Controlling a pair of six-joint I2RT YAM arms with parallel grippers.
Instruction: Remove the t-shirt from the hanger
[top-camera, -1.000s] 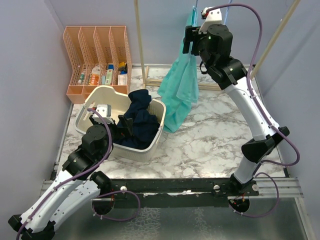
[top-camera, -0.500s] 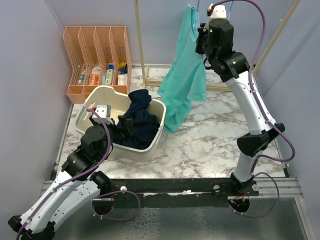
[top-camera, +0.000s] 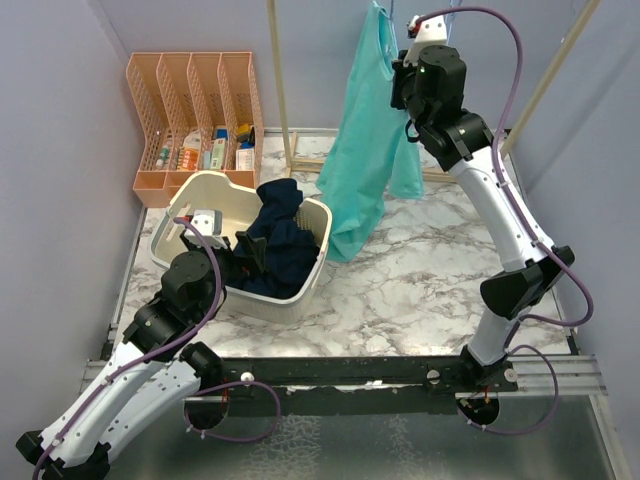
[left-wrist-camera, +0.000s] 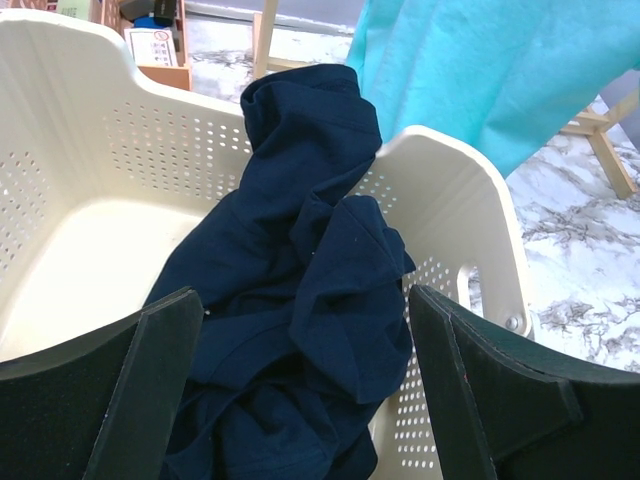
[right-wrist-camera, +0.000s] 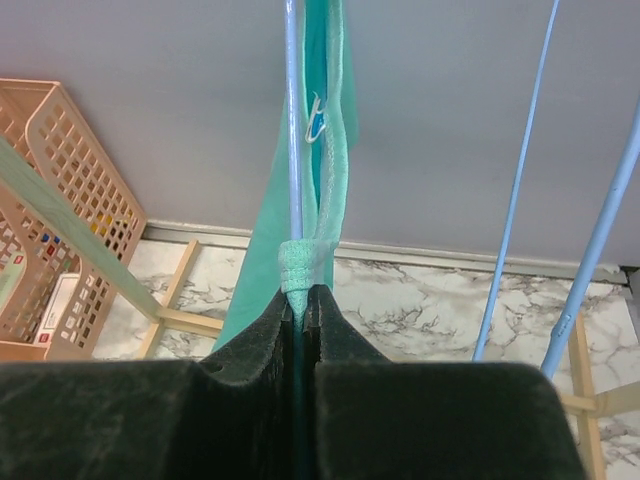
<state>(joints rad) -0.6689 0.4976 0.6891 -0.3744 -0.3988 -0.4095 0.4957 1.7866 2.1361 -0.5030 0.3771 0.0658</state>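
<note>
The teal t-shirt (top-camera: 365, 150) hangs at the back of the table, its top reaching the frame's upper edge. In the right wrist view the t-shirt (right-wrist-camera: 332, 130) runs along a thin blue hanger rod (right-wrist-camera: 293, 120). My right gripper (right-wrist-camera: 306, 292) is shut on a bunched fold of the shirt's edge (right-wrist-camera: 301, 262), right beside that rod. From above, the right gripper (top-camera: 402, 88) sits high against the shirt's right side. My left gripper (left-wrist-camera: 305, 310) is open above the cream basket (left-wrist-camera: 450, 170), with dark navy clothes (left-wrist-camera: 300, 250) below it and nothing held.
The cream basket (top-camera: 200, 185) with navy clothes (top-camera: 280, 235) stands left of centre. An orange file organiser (top-camera: 195, 110) holds small items at the back left. A wooden rack post (top-camera: 280, 80) and its base (top-camera: 305, 165) stand behind the shirt. Two more blue rods (right-wrist-camera: 515, 200) hang to the right.
My right gripper has shut on the shirt's edge and barely moved. The shirt now hangs taller and straighter instead of drooping. The left arm has stayed put.
</note>
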